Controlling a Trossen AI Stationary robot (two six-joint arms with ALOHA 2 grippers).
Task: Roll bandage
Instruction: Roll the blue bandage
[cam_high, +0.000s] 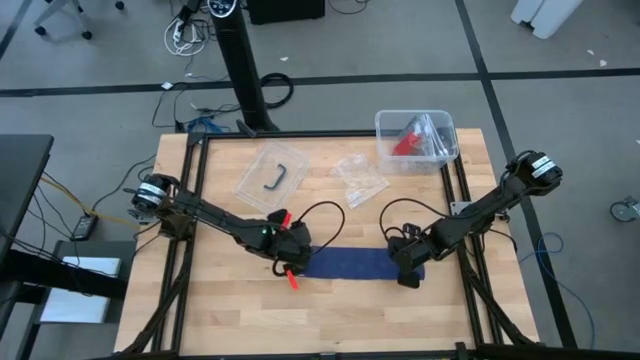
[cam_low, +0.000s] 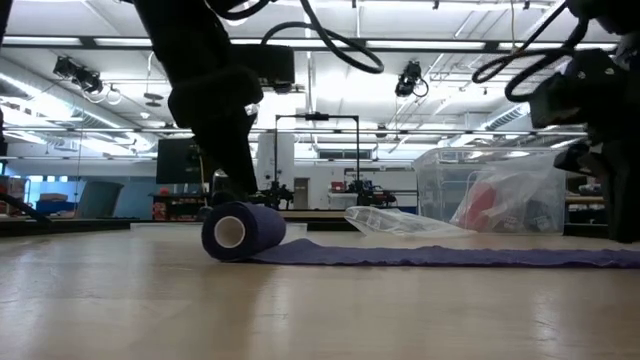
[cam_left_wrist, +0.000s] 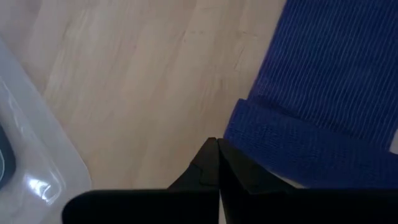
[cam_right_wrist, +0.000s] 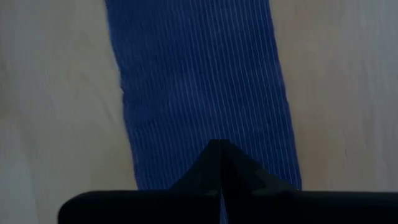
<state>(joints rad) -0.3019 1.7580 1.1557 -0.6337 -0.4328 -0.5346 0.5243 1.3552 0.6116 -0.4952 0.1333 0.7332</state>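
Observation:
The navy-blue bandage lies across the table's middle. Its left end is wound into a small roll (cam_low: 243, 232) that rests on the table, and its flat strip (cam_high: 360, 264) runs toward the right edge. My left gripper (cam_left_wrist: 217, 148) is shut right beside the roll (cam_left_wrist: 283, 146), at the strip's left end (cam_high: 300, 258). My right gripper (cam_right_wrist: 219, 148) is shut over the strip's right end (cam_high: 405, 268). My left gripper's shut fingertips (cam_left_wrist: 211, 155) stand at the edge of the rolled part (cam_left_wrist: 239, 127), coming down from above. I cannot tell whether they touch it. My right gripper's shut fingers come from above, pointing down onto the flat strip (cam_right_wrist: 205, 118) near its right end, about mid-width. The strip lies flat on the table under them.
A clear bin with a red item (cam_high: 415, 138) stands at the far right. A clear plastic lid with a black hook-shaped piece (cam_high: 272, 175) and a crumpled clear bag (cam_high: 358, 178) lie behind the bandage. Black frame rails (cam_high: 196, 190) run along the table's sides.

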